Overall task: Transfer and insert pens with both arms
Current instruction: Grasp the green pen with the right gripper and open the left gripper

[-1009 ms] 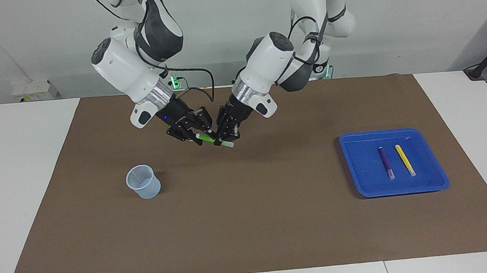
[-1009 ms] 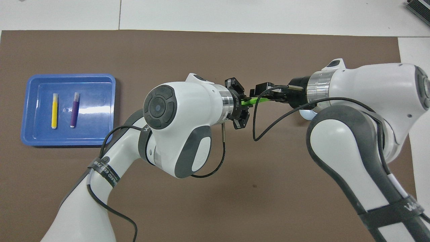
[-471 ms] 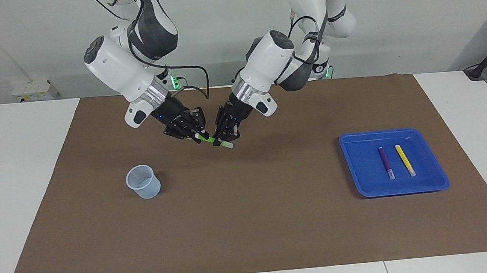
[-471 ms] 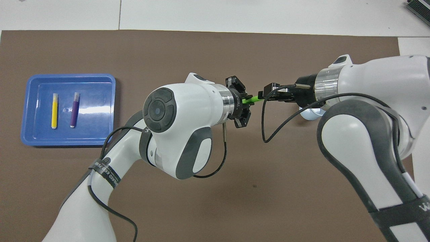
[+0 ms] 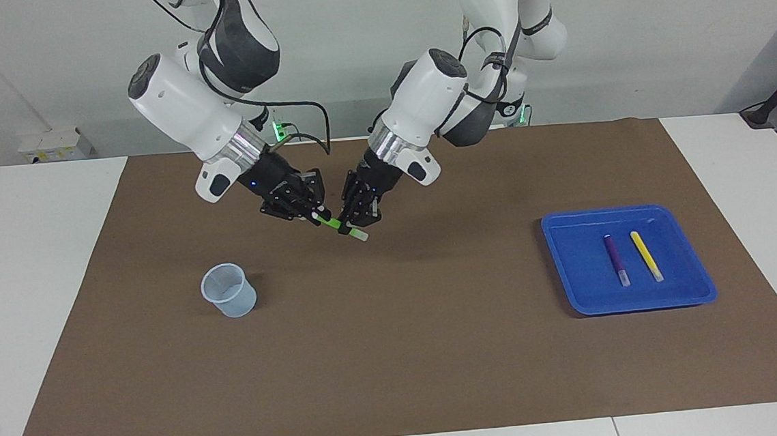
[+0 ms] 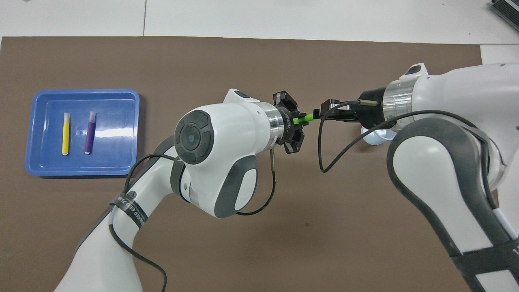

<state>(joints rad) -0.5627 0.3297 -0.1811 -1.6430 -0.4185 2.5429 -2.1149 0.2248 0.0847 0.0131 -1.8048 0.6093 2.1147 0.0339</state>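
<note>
Since second ago, right end effector [image 5: 307, 210] closes on pen. Only left end effector [image 5: 355, 215] clamps green pen [image 5: 340, 226] midair above worktop [image 5: 398, 354]. Risk: opposing pull twists or drops pen.

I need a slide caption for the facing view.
Both grippers, left and right, meet on a green pen above the mat.
</note>
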